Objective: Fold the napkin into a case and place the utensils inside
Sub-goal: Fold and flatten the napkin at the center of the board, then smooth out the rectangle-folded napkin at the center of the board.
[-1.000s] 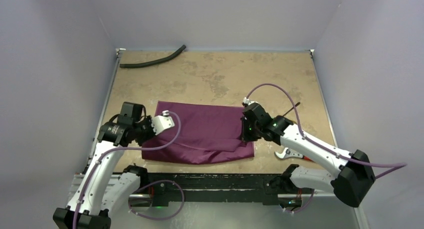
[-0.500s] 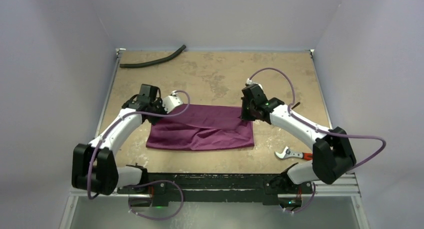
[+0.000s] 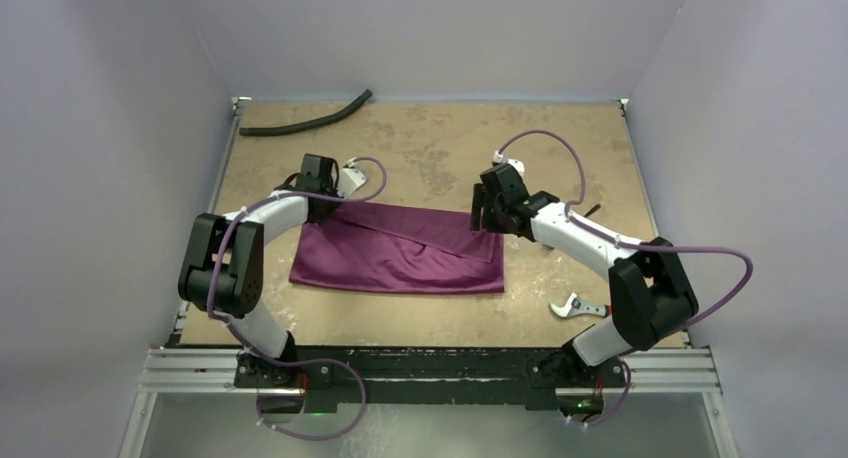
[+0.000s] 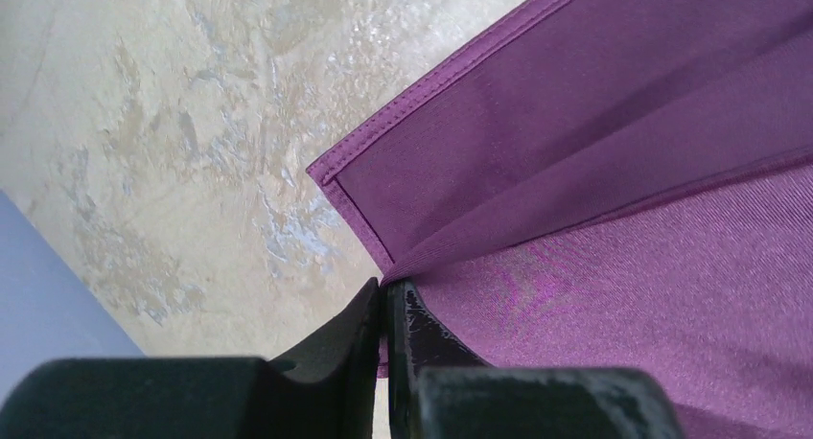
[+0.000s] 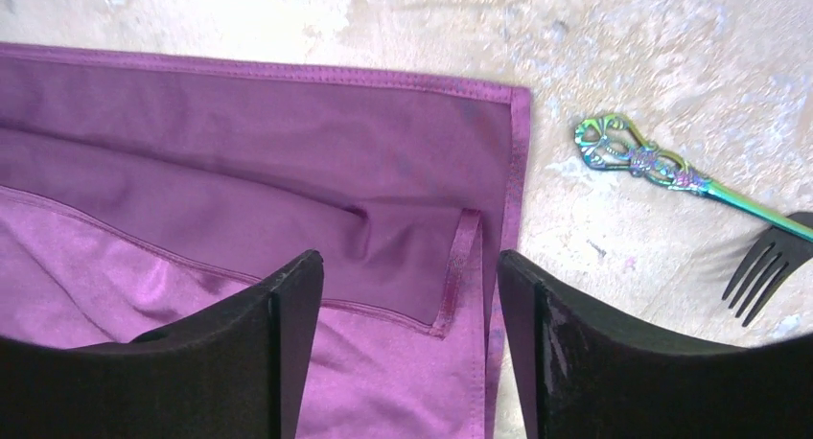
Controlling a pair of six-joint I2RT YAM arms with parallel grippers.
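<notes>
Both arms have swung toward the far side since a second ago, and the right claw (image 5: pixel 407 262) has let go: its jaws stand spread over the napkin's (image 3: pixel 400 260) far-right corner. The left claw (image 4: pixel 385 288) is clamped tight on the far-left corner. Only the right wrist view shows a fork (image 5: pixel 788 238) and an ornate rainbow handle (image 5: pixel 642 161), just right of that claw.

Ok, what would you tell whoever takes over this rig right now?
Left gripper shut on the far left corner of the napkin.
Right gripper open above its far right corner, holding nothing.
Napkin folded over, flat on the table; fork and an ornate handle lie right of it.
Done: one fold. Left: further folds, then put both inside.
</notes>
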